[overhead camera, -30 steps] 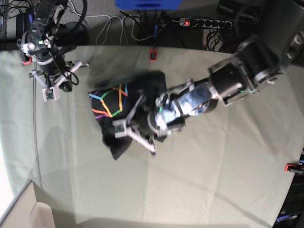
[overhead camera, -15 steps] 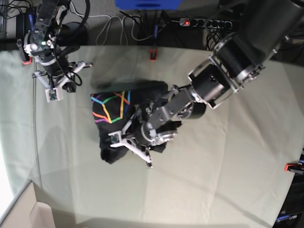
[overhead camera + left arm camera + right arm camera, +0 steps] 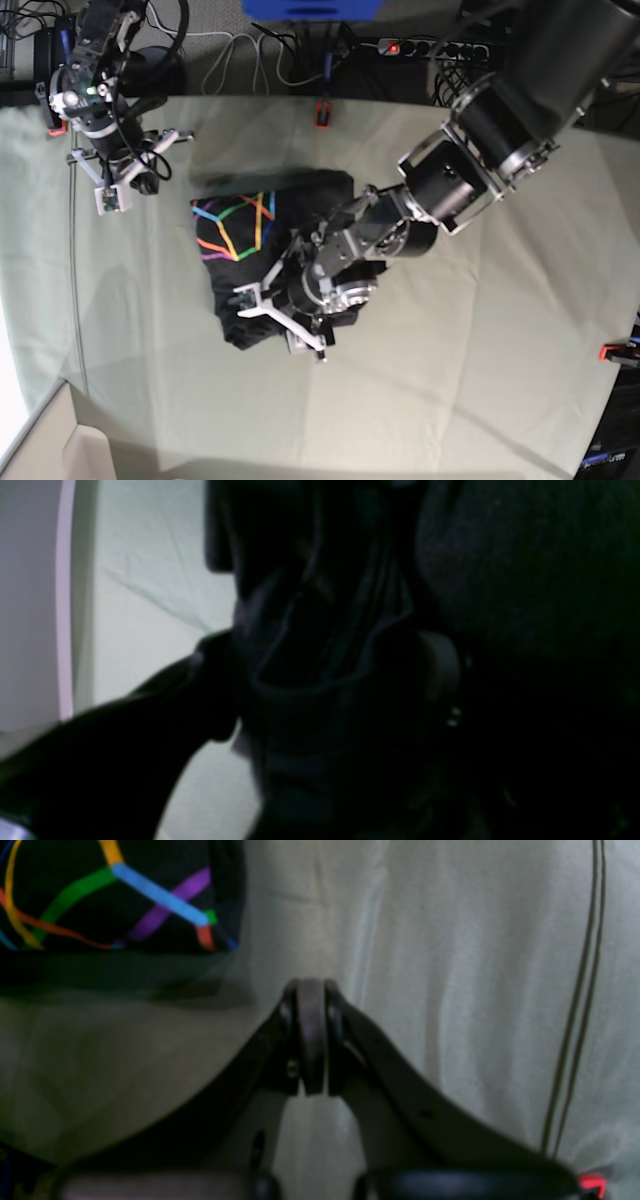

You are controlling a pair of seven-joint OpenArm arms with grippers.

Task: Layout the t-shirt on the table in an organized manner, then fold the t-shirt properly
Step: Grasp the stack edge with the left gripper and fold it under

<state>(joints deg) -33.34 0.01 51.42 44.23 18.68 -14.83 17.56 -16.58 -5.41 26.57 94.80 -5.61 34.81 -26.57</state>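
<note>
Your t-shirt (image 3: 262, 250) lies bunched in a dark heap on the worktop (image 3: 480, 340), with its multicolour line graphic (image 3: 233, 225) facing up on the side of the heap toward your right gripper (image 3: 118, 185). There are no containers on the worktop; the only thing it carries is the shirt.

Your left gripper (image 3: 280, 318) is down at the near edge of the heap, its pale fingers (image 3: 252, 300) spread over the black cloth. In the left wrist view the frame is almost filled with dark folds of fabric (image 3: 320, 645) right against the camera, and you cannot tell from it whether any cloth is caught between the fingers; in the base view they stand apart, released rather than clenched.

Your right gripper hangs over bare worktop, well apart from the shirt, beyond the graphic side of the heap. In the right wrist view its fingertips (image 3: 311, 1035) are pressed together, clenched on nothing, and the corner of the shirt with the graphic (image 3: 115, 895) lies ahead of it and to one side, not touching.

The worktop is covered in pale grey-green cloth with faint crease lines running across it. A red clamp (image 3: 322, 112) sits at the far edge beyond the shirt, and another (image 3: 612, 352) at the edge on your left arm's side. Behind the far edge you see cables and a power strip (image 3: 430, 47) on the floor.
</note>
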